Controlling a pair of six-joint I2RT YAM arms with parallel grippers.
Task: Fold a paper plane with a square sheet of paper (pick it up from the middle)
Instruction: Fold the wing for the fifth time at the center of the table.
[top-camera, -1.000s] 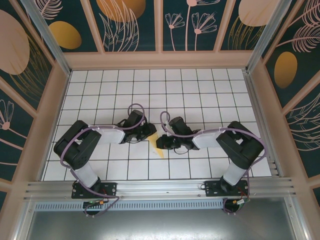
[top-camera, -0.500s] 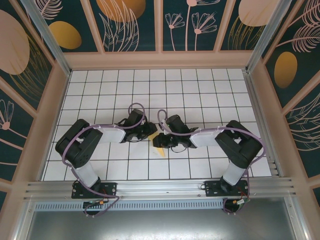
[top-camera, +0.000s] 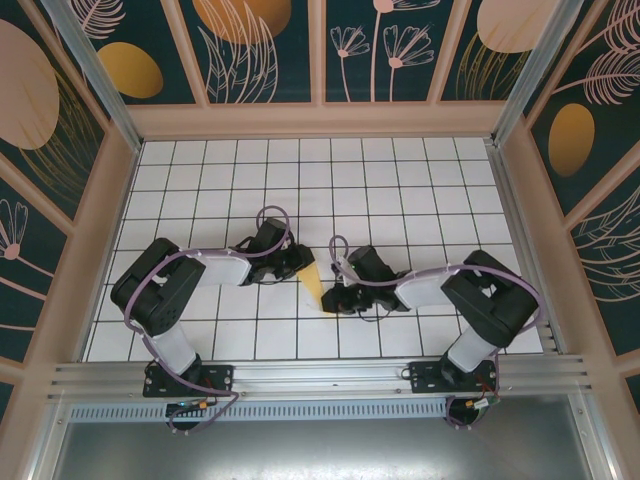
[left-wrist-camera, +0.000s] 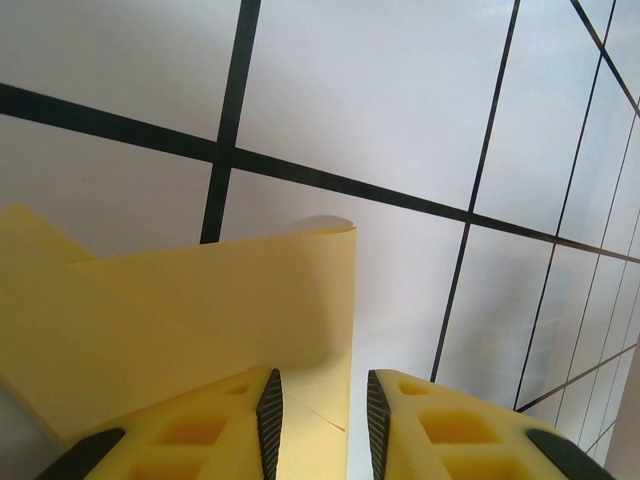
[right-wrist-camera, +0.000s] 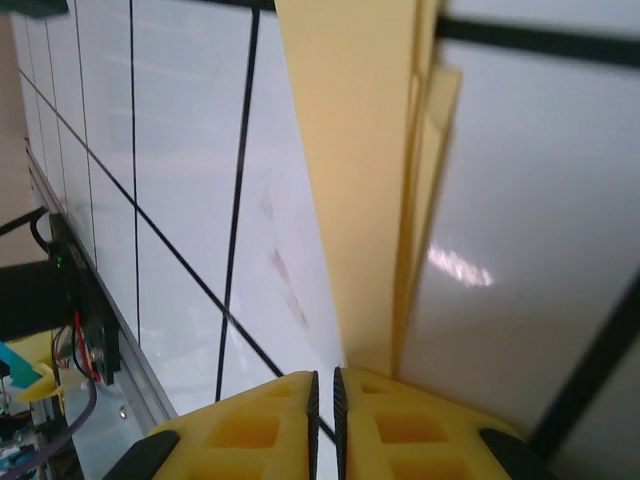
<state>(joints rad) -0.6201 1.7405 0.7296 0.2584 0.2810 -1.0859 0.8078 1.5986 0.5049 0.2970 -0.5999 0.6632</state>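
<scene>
Thing of the task: the folded yellow paper (top-camera: 314, 284) lies on the white gridded bench (top-camera: 400, 190) at the middle of the top view, a narrow wedge with its wide end up and its point down, between the two hands.

Left hand: the left hand (top-camera: 297, 262) sits at the wedge's upper left. From its wrist view (left-wrist-camera: 318, 385) we see the fingers a narrow gap apart, with the paper (left-wrist-camera: 200, 310) running under the left finger and across the gap. We see no pinch on it. Whether the fingers press the paper down we cannot tell.

Right hand: the right hand (top-camera: 337, 297) sits just right of the wedge's lower end. In its wrist view (right-wrist-camera: 322, 385) the fingers are closed to a thin slit with nothing visible in it. The layered edge of the paper (right-wrist-camera: 350, 150) runs down to the right finger's tip.

What has just changed: half a second ago the right hand lay over the paper and hid most of it. It has since drawn back toward the lower right, so more of the wedge shows. The left hand has hardly moved.

What that means: we judge this to be a pressing pass along a fold just ended, with the left hand as anchor. The paper looks narrow and layered, so the folding seems well along.
</scene>
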